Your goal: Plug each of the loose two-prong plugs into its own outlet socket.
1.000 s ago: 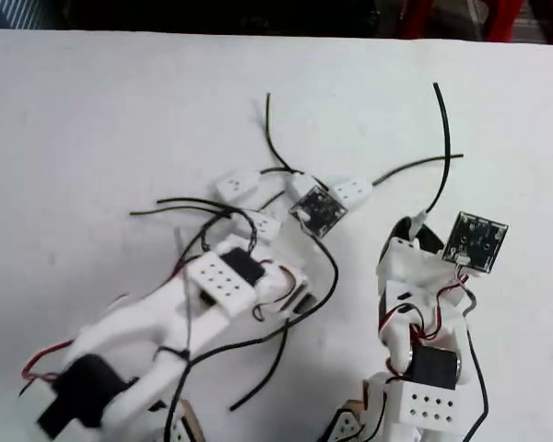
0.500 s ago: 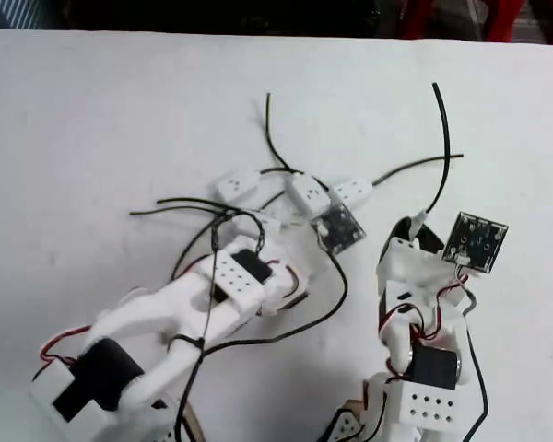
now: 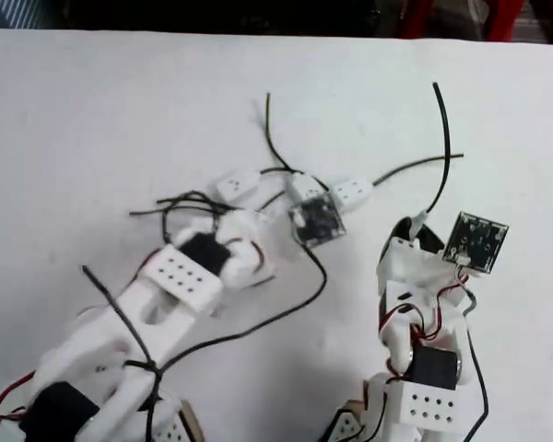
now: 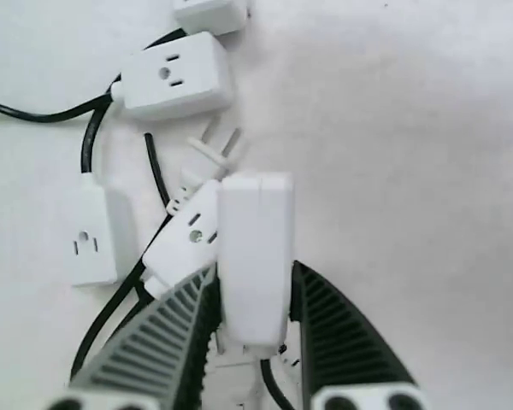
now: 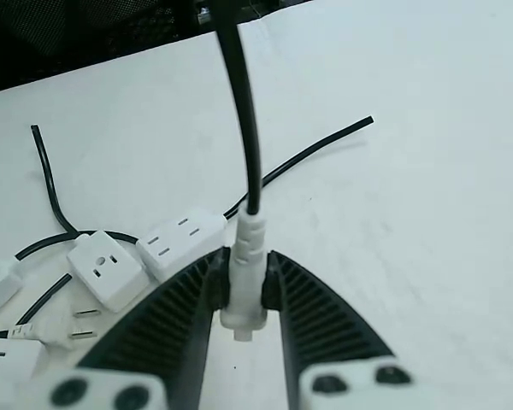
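Left gripper (image 4: 252, 275) is clamped on a white outlet block (image 4: 255, 231), jaws pressed to both sides, over another socket (image 4: 188, 235). A loose two-prong plug (image 4: 212, 152) lies just beyond. Right gripper (image 5: 246, 258) pinches a white plug (image 5: 242, 299), its black cord (image 5: 239, 102) rising.

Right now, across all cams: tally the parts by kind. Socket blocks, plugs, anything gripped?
On the table, socket blocks: 4
In the left gripper, white block, face hidden: 1
On the table, loose two-prong plug: 1
In the right gripper, plug: 1
Total: 7
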You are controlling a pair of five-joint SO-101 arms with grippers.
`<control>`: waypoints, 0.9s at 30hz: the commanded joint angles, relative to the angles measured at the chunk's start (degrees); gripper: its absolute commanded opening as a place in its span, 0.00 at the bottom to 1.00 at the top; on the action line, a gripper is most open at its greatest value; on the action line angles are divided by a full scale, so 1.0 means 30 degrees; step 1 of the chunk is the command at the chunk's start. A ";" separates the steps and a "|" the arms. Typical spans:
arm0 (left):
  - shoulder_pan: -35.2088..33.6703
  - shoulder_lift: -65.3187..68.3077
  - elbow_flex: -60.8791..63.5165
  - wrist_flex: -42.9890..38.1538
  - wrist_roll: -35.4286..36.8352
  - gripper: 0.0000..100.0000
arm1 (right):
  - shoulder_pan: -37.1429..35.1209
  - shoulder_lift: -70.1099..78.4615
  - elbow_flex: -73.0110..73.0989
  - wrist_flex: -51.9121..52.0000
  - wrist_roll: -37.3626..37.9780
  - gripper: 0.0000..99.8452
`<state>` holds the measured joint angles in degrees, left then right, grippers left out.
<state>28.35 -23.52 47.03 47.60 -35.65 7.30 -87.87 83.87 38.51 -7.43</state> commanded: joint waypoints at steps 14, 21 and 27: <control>-0.1187 -0.1128 0.3956 -0.3341 0.1201 0.16 | 0.0103 -0.0454 -0.0147 -0.0366 -0.0147 0.02; -0.1187 -0.1158 0.2784 -0.2286 0.1758 0.17 | 0.0103 -0.0454 -0.0147 -0.0308 -0.0147 0.02; -0.2769 -0.1158 -0.0147 -0.0352 0.3897 0.17 | 0.0103 -0.0454 -0.0147 -0.0308 -0.0147 0.02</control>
<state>24.48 -23.96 54.15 44.18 -27.21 7.30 -87.87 83.87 38.51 -7.43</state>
